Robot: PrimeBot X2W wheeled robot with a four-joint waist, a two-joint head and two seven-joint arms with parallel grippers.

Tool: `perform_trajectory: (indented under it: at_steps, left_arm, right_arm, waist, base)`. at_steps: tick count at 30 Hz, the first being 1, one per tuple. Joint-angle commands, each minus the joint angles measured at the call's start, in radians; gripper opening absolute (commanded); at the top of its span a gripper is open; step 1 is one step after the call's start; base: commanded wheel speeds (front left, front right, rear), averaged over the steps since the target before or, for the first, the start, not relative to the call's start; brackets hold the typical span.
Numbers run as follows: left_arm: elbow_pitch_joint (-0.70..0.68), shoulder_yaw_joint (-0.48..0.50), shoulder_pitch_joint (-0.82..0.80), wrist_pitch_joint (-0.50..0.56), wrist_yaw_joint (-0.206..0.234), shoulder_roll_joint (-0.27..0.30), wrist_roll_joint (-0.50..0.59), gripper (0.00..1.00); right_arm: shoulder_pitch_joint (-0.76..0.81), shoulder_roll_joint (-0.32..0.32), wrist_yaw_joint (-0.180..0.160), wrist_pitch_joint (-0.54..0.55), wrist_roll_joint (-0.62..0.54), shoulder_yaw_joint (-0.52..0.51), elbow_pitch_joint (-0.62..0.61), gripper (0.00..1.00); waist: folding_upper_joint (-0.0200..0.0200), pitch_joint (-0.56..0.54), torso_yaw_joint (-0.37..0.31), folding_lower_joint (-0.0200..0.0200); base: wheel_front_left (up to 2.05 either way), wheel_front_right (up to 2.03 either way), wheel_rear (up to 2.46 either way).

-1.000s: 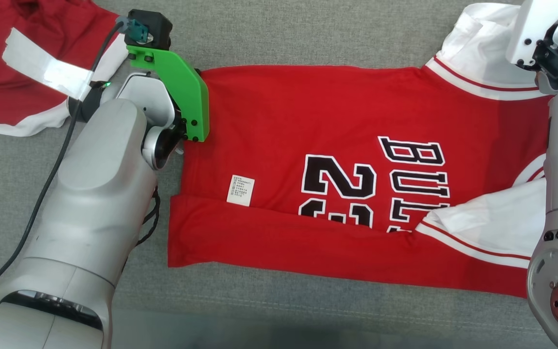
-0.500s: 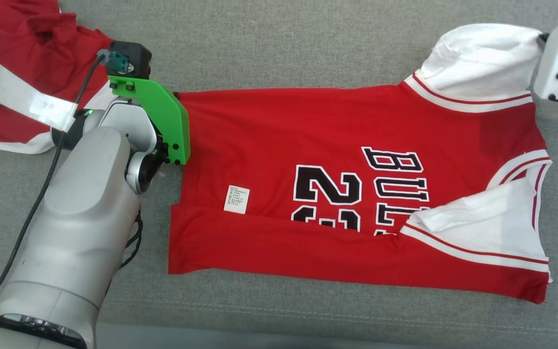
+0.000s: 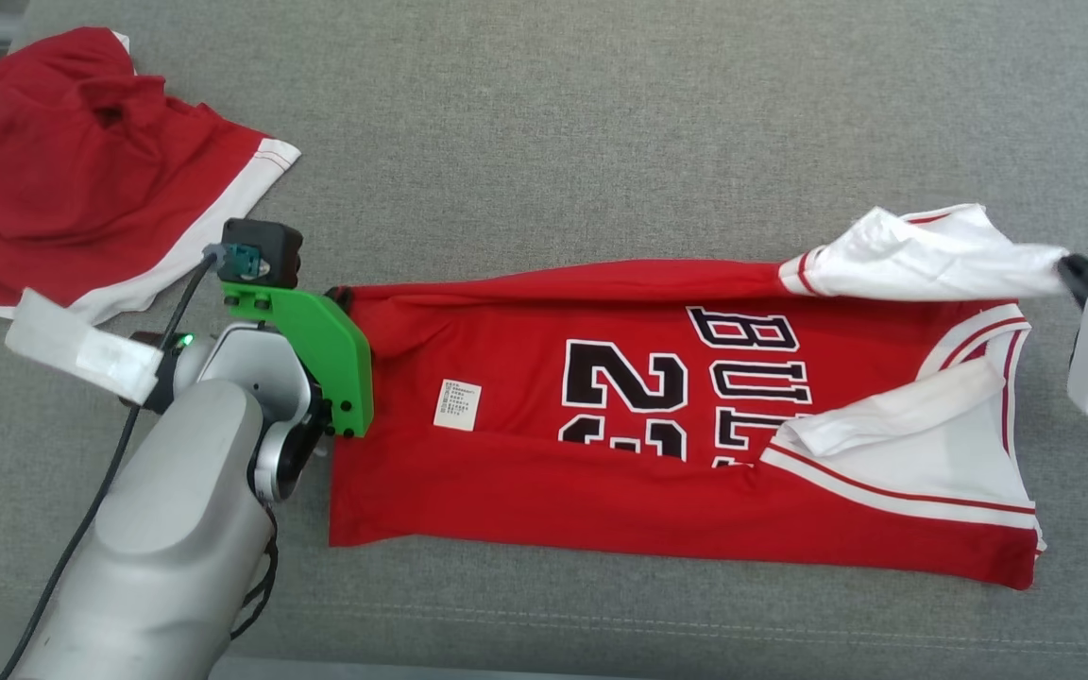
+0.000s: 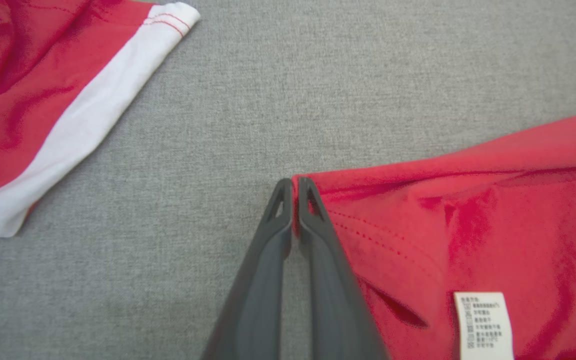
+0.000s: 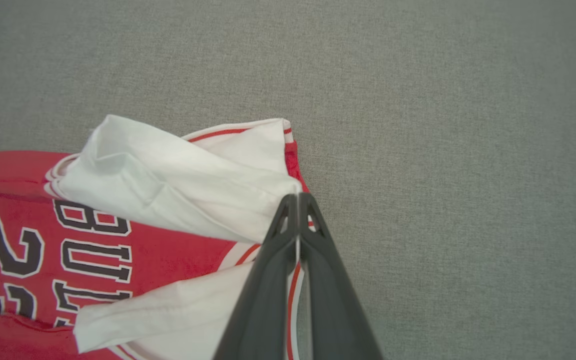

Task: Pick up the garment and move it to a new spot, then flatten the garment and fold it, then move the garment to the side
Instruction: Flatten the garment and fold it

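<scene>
**Fold in progress: second lengthwise fold of the jersey under way.**

The jersey (image 3: 525, 378) lies on the grey fabric surface (image 3: 601, 123), flattened, with its near long edge already folded over the printed number. The left gripper (image 4: 295, 185) is pressed together on the far hem corner (image 4: 318, 186). The right gripper (image 5: 297, 200) pinches the far white sleeve (image 5: 178, 185), which is raised clear of the body. Judged remaining: complete this fold, fold crosswise, then move aside. The long axis runs left to right, hem toward the robot's left and neck toward its right. A second red garment (image 3: 62, 208) lies apart at far left.
</scene>
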Motion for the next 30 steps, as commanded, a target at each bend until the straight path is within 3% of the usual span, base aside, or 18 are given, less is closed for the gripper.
perform_trajectory:
  at_steps: [1, 5, 11, 23, 30]
  left_arm:
    - [-0.016, 0.002, 0.024, -0.009, 0.008, 0.014, -0.006, 0.00]
    - [-0.083, -0.009, 0.077, -0.031, 0.029, 0.038, 0.016, 0.00]
    - [-0.179, -0.044, 0.129, -0.097, 0.024, 0.080, 0.069, 0.00]
    - [-0.300, -0.081, 0.176, -0.346, 0.044, 0.142, 0.195, 0.00]
    - [-0.265, -0.149, 0.145, -0.466, 0.003, 0.157, 0.282, 0.00]
  right_arm:
    - [0.030, 0.003, 0.000, -0.002, 0.004, 0.002, -0.015, 0.00]
    - [0.120, 0.023, 0.000, 0.004, 0.013, 0.011, -0.046, 0.00]
    - [0.195, 0.048, 0.000, -0.002, 0.011, 0.006, -0.045, 0.00]
    - [0.252, 0.083, 0.000, -0.008, 0.023, -0.007, -0.028, 0.00]
    - [0.268, 0.094, 0.000, -0.001, 0.030, -0.006, -0.021, 0.00]
  waist:
    - [0.0000, -0.008, -0.005, 0.0000]
    - [0.0000, -0.021, -0.008, 0.0000]
    - [0.0000, -0.041, -0.011, 0.0000]
    - [0.0000, -0.086, -0.008, 0.0000]
    - [0.0000, -0.103, -0.020, 0.0000]
  base:
    - [0.00, 0.00, 0.00]
    - [0.00, 0.00, 0.00]
    - [0.00, 0.00, 0.00]
    - [0.00, 0.00, 0.00]
    - [0.00, 0.00, 0.00]
